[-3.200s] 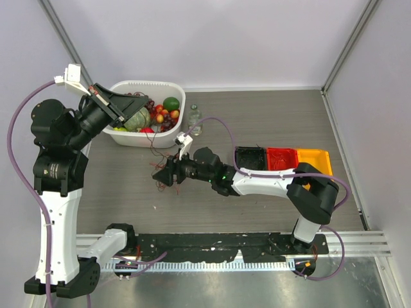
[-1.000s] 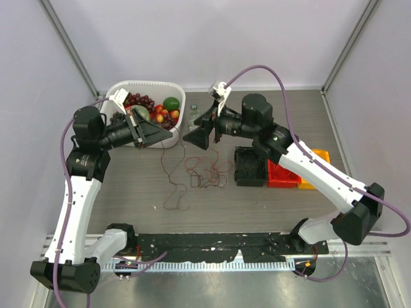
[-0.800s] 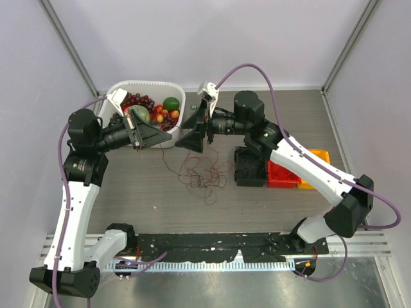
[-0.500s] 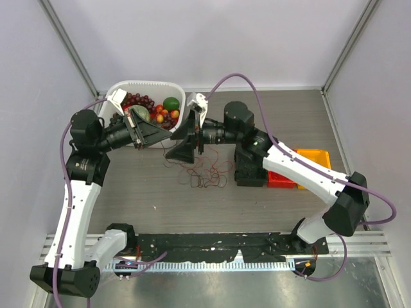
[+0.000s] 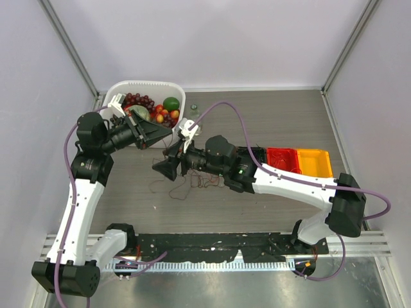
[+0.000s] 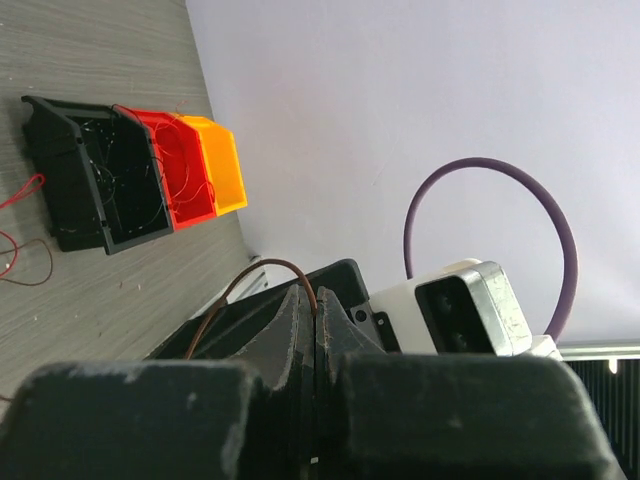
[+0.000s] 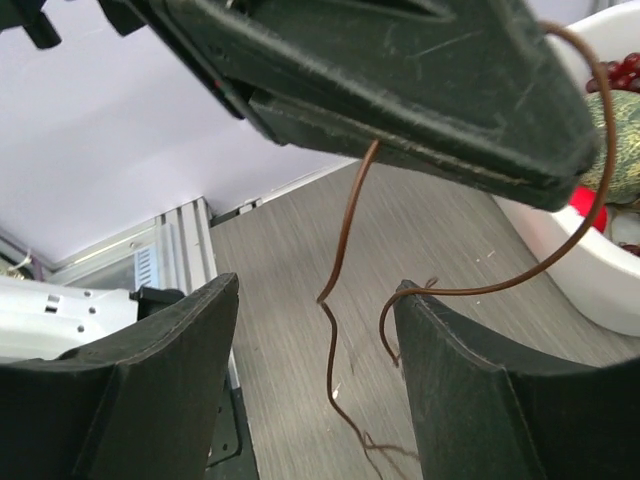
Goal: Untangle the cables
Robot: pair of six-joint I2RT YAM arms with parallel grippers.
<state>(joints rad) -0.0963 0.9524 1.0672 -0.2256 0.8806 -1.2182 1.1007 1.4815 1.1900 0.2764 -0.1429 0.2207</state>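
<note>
The cables (image 5: 200, 180) lie as a loose clump of thin red and brown wires on the table's middle. My left gripper (image 5: 167, 131) is shut on a brown cable (image 6: 268, 272) and holds it above the table; the wire loops out of the fingertips (image 6: 300, 318). That brown cable (image 7: 342, 240) hangs down between the open jaws of my right gripper (image 7: 318, 350), touching neither finger. In the top view the right gripper (image 5: 160, 168) sits just below the left one. A red wire end (image 6: 22, 192) shows in the left wrist view.
A white tub (image 5: 149, 85) of fruit stands at the back left, right behind the left gripper. Black (image 6: 85, 185), red (image 5: 282, 157) and orange (image 5: 314, 161) trays sit in a row at the right. A small bottle (image 5: 192, 109) stands by the tub.
My right gripper has risen to just below the left gripper, open around the hanging brown cable. The left gripper has come down.
</note>
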